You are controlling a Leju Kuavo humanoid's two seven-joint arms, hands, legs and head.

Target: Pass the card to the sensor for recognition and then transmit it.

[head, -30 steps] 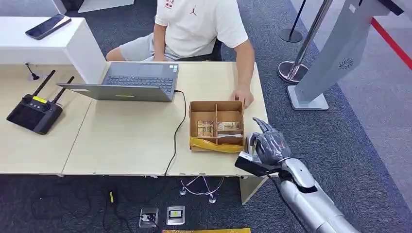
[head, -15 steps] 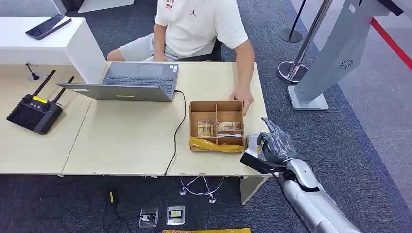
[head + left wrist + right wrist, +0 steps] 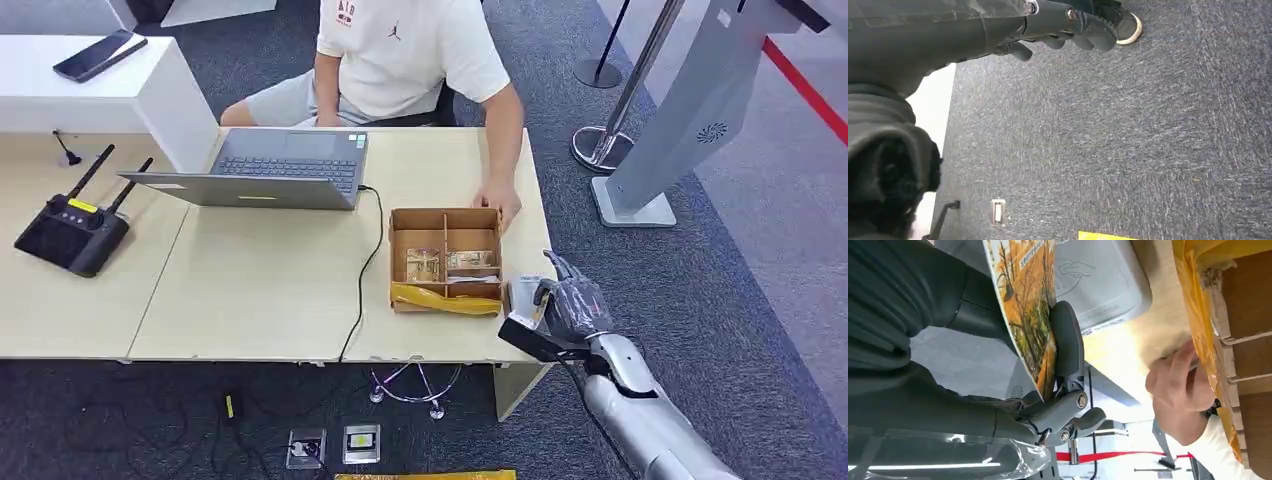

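At the near right corner of the counter (image 3: pixel 260 300), the right hand (image 3: pixel 572 305) pinches the card (image 3: pixel 1028 305) between its thick thumb and its darker fingers, the printed autumn-tree face showing in the right wrist view. The card hangs just above the grey sensor (image 3: pixel 1098 285), a flat pad lying on the counter just beside the cardboard box (image 3: pixel 446 258); whether card and pad touch I cannot tell. To do this step well, the card's face probably ought to lie flat and parallel over the pad, centred on its symbol and held steady until it reads; a tilted edge or a slipping pinch looks like the main risk. The left hand (image 3: pixel 1068 30) hangs beside the body over the carpet, fingers open and holding nothing. Farther on, the one box has several compartments with a yellow bag (image 3: pixel 445 298) across its near edge and two cards lying inside. A person's hand (image 3: pixel 500 205) rests at the box's far rim. Beyond stand one laptop (image 3: pixel 270 170), one black controller (image 3: pixel 70 235) with two antennas, and one phone (image 3: pixel 98 54).
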